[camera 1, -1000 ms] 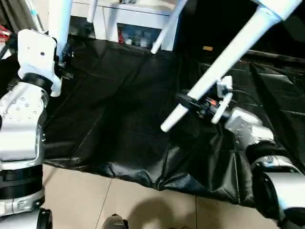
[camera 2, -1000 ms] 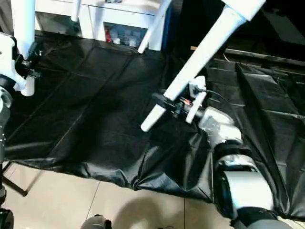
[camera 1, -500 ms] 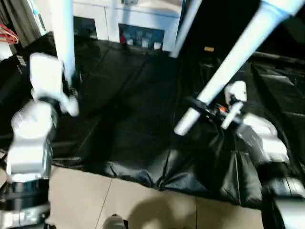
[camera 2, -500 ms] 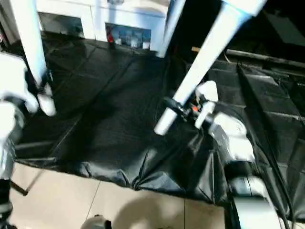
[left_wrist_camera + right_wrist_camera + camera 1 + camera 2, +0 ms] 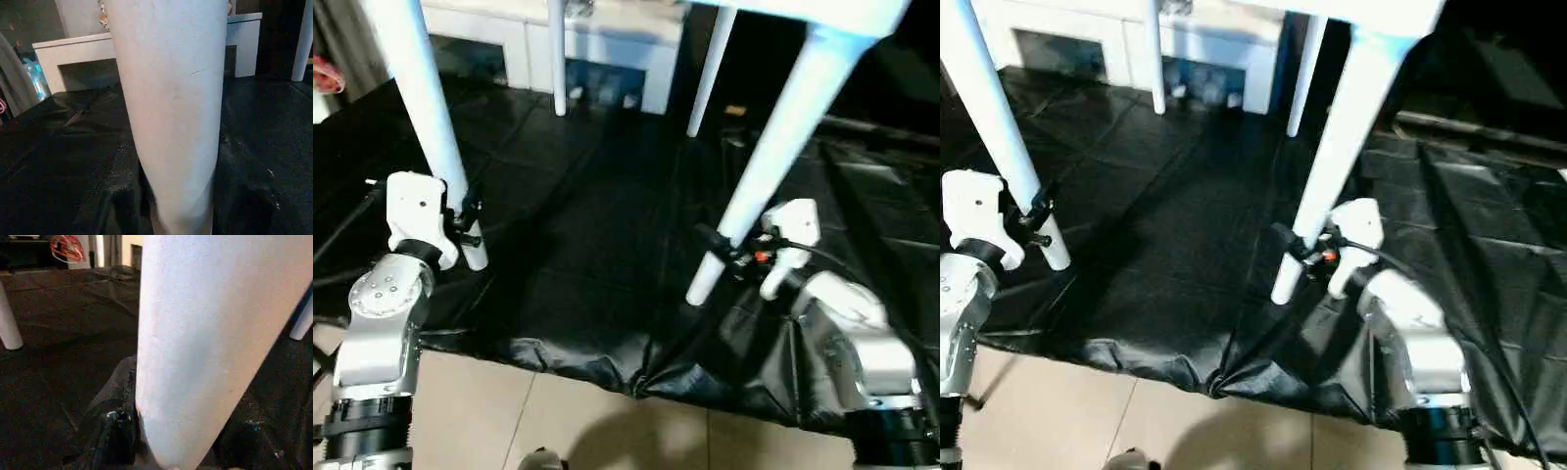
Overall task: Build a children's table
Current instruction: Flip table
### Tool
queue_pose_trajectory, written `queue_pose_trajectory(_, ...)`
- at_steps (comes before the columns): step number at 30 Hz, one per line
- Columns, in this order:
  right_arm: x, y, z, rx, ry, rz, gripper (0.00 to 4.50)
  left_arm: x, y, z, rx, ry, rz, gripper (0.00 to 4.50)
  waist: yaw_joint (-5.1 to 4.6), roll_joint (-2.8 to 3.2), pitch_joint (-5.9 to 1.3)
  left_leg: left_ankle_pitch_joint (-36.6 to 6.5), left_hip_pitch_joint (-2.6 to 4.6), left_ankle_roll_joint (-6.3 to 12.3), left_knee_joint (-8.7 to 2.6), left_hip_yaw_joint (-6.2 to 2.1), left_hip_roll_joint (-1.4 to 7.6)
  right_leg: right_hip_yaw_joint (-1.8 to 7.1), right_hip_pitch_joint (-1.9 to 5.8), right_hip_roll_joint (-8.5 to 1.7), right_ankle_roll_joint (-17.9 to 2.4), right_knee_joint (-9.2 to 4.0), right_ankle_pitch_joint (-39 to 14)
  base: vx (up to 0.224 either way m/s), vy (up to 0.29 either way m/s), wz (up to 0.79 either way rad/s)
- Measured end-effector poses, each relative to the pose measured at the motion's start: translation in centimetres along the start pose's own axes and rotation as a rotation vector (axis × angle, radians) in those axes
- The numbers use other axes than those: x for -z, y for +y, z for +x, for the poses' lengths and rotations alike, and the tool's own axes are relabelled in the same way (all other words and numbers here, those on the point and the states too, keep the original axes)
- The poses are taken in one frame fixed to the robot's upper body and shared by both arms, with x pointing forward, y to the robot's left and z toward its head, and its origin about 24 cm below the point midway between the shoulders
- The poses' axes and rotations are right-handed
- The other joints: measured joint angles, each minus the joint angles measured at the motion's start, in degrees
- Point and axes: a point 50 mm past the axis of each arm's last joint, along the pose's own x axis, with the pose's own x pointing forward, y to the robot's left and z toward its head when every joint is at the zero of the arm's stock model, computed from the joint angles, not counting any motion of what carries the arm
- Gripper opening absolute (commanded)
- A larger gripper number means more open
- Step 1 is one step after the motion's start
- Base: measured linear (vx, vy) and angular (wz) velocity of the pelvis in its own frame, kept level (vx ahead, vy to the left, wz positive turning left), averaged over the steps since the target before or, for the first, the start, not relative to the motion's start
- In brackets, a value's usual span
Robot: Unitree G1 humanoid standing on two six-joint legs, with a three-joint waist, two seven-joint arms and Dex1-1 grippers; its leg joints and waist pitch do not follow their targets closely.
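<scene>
left eye view: children's table (image 5: 803, 12) is held upright on four legs over the black-sheeted tabletop (image 5: 578, 225).
left claw (image 5: 465, 223): closed around the near left leg (image 5: 423, 117), low down.
right claw (image 5: 729, 247): clamped on the near right leg (image 5: 773, 147), near its foot.
behind: white cabinet (image 5: 597, 44).

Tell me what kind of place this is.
Probably an indoor lab or workshop room: a big table draped in black plastic sheeting, pale floor tiles, and a white cabinet with glass doors behind.
</scene>
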Motion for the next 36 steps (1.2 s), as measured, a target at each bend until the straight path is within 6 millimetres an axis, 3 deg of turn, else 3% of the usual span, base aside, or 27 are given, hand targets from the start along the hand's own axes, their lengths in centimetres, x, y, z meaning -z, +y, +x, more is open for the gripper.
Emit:
queue_pose_trajectory(5,0.0,0.7,0.2,0.021,0.017,0.014,1.51,0.2,0.6,-0.3,0.006,0.012,0.012,1.61,-0.78,-0.28,-0.19,-0.01,0.49,-0.02,-0.25,-0.02,-0.02,-0.02,0.41,0.00,0.09,-0.05,-0.07,0.000,0.000,0.00)
queue_pose_trajectory(6,0.0,0.8,0.2,0.018,0.021,0.016,1.51,0.2,0.7,-0.4,0.010,0.013,0.012,1.96,-0.87,-0.29,-0.22,0.00,0.49,-0.03,-0.27,-0.02,-0.02,-0.02,0.42,0.00,0.09,-0.05,-0.09,0.000,0.000,0.00)
queue_pose_trajectory(7,0.1,0.9,0.2,0.014,0.022,0.016,2.07,0.2,0.9,-0.8,0.021,0.013,0.016,2.31,-0.96,-0.33,-0.30,0.01,0.49,-0.04,-0.30,-0.02,-0.02,-0.02,0.42,0.01,0.12,-0.05,-0.15,0.000,0.000,0.00)
queue_pose_trajectory(8,0.1,1.1,0.2,0.011,0.022,0.013,2.21,0.2,1.0,-1.1,0.032,0.018,0.033,2.31,-1.03,-0.33,-0.35,0.00,0.50,-0.05,-0.31,-0.02,-0.01,-0.01,0.42,0.02,0.11,-0.05,-0.21,0.000,0.000,0.00)
queue_pose_trajectory(12,0.3,2.0,0.3,0.031,0.022,0.012,2.56,0.9,1.0,-2.4,0.070,0.059,0.079,2.73,-1.32,-0.23,-0.30,-0.01,0.41,-0.07,-0.43,0.06,-0.05,0.05,0.29,0.02,0.12,-0.09,-0.27,0.000,0.000,0.00)
queue_pose_trajectory(15,0.5,2.6,-0.4,0.033,0.035,0.026,2.75,1.0,1.0,-3.6,0.094,0.050,0.044,2.77,-1.05,-0.20,-0.27,-0.07,0.39,-0.16,-0.55,0.06,-0.03,0.04,0.24,0.04,0.08,-0.09,-0.40,0.000,0.000,0.00)
queue_pose_trajectory(19,0.4,4.1,-2.4,0.058,0.044,0.051,3.20,0.4,1.7,-5.9,0.077,0.005,-0.003,3.23,-0.92,-0.12,-0.23,-0.16,0.42,-0.30,-0.82,0.07,-0.03,0.03,0.18,0.07,-0.07,-0.07,-0.59,0.000,0.000,0.00)
queue_pose_trajectory(25,-0.3,5.3,-4.8,0.115,0.026,0.060,3.64,-0.3,2.0,-9.1,0.086,0.005,-0.025,3.72,-0.95,0.78,0.09,-0.19,0.55,-0.38,-0.93,0.08,-0.02,0.05,0.16,0.10,0.06,-0.01,-0.81,0.000,0.000,0.00)
queue_pose_trajectory(28,-0.1,4.3,-6.7,0.213,0.052,0.061,3.72,-0.2,1.8,-10.6,0.084,0.036,-0.049,4.03,-0.92,0.92,0.17,-0.22,0.86,-0.39,-0.94,0.06,-0.05,0.06,0.39,0.09,0.10,-0.08,-0.86,0.000,0.000,0.00)
queue_pose_trajectory(31,-0.1,3.8,-7.9,0.292,0.053,0.063,3.72,-0.1,0.9,-11.1,0.052,0.041,-0.104,4.03,-0.93,1.27,0.32,-0.23,1.44,-0.39,-0.96,-0.08,-0.08,-0.07,0.74,0.09,0.13,-0.43,-0.87,0.000,0.000,0.00)
queue_pose_trajectory(36,0.7,4.6,-8.7,0.340,0.051,0.188,3.72,0.8,-1.2,-11.2,0.004,0.088,-0.239,4.03,-1.86,1.66,0.20,-0.23,1.44,-0.38,-1.11,-0.32,-0.13,-0.27,0.82,0.09,0.13,-1.01,-0.87,0.000,0.000,0.00)
